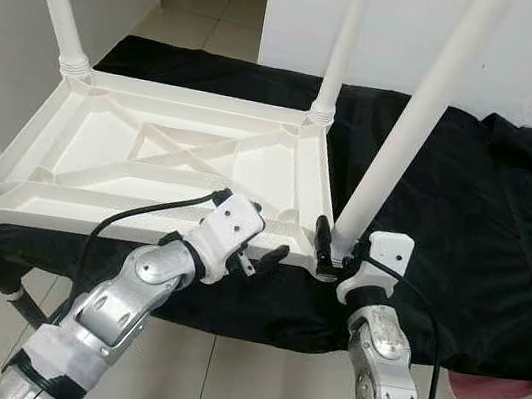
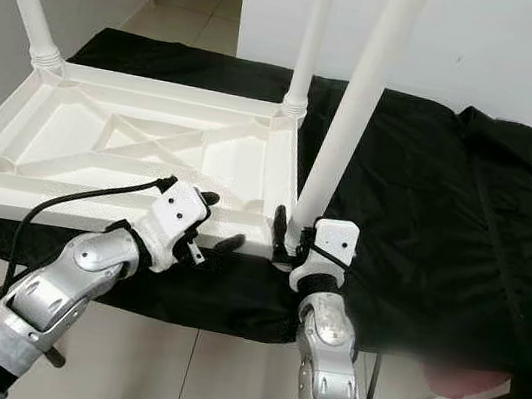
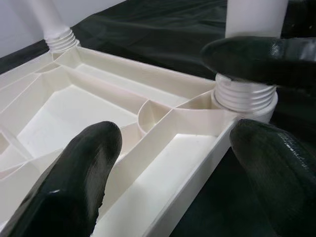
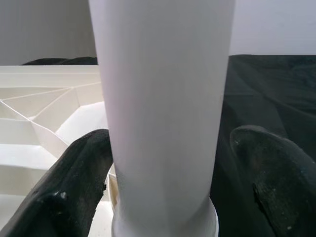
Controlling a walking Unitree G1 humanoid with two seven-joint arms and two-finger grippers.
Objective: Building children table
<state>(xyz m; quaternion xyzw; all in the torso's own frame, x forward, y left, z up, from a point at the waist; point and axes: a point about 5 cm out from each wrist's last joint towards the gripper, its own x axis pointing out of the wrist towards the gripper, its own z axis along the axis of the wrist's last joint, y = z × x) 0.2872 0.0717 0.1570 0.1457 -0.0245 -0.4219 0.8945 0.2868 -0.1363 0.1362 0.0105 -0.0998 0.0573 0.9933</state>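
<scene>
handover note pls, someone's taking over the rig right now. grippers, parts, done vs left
Right gripper: fingers astride the base of the near-right leg, not visibly clamped.
Left gripper: open, at the tabletop's near edge, beside that corner.
Tabletop: upside down on the black cloth.
Done: legs stand in all four corners.
Left: near-right leg's threads show above the socket, so it probably needs more turning; then flip the table.

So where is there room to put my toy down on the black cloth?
Right of the table leg, the black cloth lies bare. It is crowded at the near corner, where the right gripper and the left gripper work at the upturned tabletop.
</scene>
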